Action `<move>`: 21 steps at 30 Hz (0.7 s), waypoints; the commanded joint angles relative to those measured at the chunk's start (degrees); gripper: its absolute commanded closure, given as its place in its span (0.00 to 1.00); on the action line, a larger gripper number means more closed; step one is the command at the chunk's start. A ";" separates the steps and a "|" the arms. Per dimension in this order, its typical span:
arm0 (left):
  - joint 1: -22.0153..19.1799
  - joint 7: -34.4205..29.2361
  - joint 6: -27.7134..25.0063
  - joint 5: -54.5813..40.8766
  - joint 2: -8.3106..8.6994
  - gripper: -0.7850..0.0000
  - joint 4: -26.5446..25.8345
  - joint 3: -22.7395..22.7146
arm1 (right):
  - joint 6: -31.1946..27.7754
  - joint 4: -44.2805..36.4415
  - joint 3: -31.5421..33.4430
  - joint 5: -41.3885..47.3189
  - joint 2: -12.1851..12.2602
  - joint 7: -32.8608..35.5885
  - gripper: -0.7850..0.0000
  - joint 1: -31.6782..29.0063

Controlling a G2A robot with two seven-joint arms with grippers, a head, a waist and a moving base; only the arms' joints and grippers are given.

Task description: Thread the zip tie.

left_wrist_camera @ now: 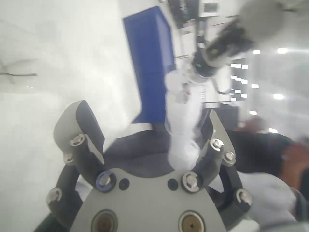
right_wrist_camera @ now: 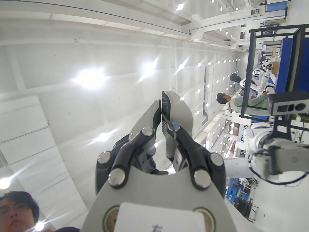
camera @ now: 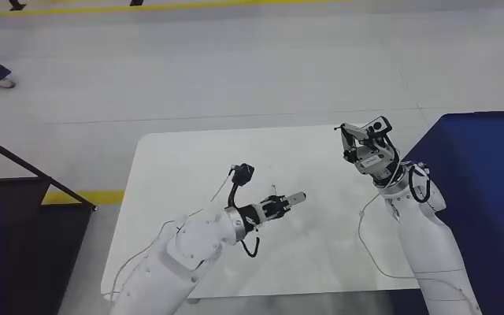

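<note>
We see both arms in smooth white shells, with black joints at the wrists and thin cables looping alongside. The left arm [camera: 193, 248] carries a black camera [camera: 242, 172] on a curved black stalk. The right arm [camera: 429, 236] carries a pale grey camera [camera: 379, 126]. The jaws on each arm are silver-grey fingers on black links, pinned to a grey plate. The left pins [left_wrist_camera: 218, 144] wear clip rings, and one has a blue collar [left_wrist_camera: 103, 179]. The right plate bears a white label [right_wrist_camera: 157, 214].
</note>
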 commanded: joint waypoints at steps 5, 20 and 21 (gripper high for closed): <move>-9.35 -0.89 7.95 -2.58 -2.38 0.00 7.28 4.54 | 0.00 0.00 0.00 0.00 0.00 0.00 1.00 0.00; -21.40 -10.51 24.49 5.73 -5.24 0.00 12.69 13.65 | 0.00 0.00 0.00 0.00 0.00 0.00 1.00 0.00; -23.29 -11.75 24.74 5.01 -5.96 0.00 14.36 14.46 | 0.00 0.00 0.00 0.00 0.00 0.00 1.00 0.00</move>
